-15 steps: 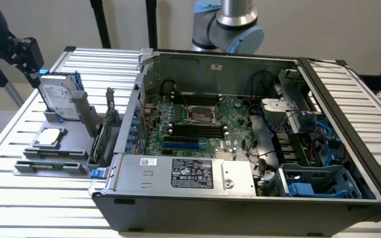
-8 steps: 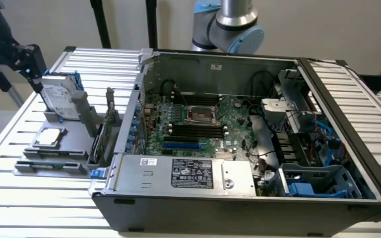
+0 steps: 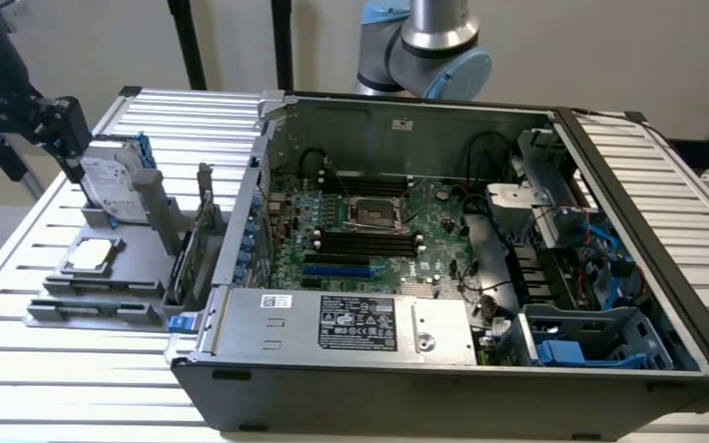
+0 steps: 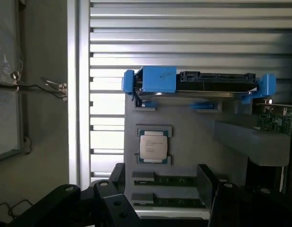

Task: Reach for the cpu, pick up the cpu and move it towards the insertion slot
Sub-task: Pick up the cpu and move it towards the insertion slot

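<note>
While the jaws stand wide apart with nothing between them, they hang above the grey holder (image 4: 193, 137), clear of everything on it. Nearest them lie two memory sticks (image 4: 174, 181), side by side in their grooves. Just beyond, the cpu (image 4: 154, 145) lies flat in its own shallow seat, silvery top up, untouched. Past it the hard drive (image 4: 202, 81) stands on edge in a blue frame across the holder's far end. A green card (image 4: 273, 121) stands off to one side.

From the exterior view, the holder sits on the slatted counter (image 3: 34, 369), near its edge on the exterior view's left. Beside it, toward the exterior view's right, the open case (image 3: 453, 388) takes up most of the counter. Inside, past the power supply (image 3: 342, 323) at the near wall, the slot (image 3: 376, 214) sits on the motherboard (image 3: 441, 208). It shows a shiny frame around a dark centre and lies just beyond the long black memory slots (image 3: 361, 245). Cpu and slot are well apart, with the case wall between them. Behind the case, at the counter's far edge, the arm (image 3: 435, 41) rises.
</note>
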`<state>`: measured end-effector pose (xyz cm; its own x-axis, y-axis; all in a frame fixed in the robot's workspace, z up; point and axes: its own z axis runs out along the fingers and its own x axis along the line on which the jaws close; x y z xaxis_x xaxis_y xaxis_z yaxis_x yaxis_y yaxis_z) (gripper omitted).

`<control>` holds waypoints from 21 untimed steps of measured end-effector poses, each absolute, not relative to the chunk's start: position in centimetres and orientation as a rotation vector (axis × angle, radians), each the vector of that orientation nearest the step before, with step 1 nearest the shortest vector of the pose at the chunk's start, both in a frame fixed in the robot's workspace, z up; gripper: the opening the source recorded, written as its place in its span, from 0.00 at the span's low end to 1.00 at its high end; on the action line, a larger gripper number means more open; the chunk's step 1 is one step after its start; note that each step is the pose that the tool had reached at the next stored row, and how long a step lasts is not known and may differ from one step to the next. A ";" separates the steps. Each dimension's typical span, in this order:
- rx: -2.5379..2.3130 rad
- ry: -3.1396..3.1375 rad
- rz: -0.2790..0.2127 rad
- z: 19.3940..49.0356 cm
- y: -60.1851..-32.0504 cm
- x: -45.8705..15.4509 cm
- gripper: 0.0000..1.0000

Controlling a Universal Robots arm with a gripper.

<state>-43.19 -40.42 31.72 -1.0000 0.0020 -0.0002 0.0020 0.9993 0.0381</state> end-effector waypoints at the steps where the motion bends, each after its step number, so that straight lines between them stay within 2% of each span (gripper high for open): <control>1: 0.003 3.141 0.060 31.5 -40.4 -43.2 0.71; 21: 0.003 3.141 0.060 27.9 -40.6 -43.7 0.71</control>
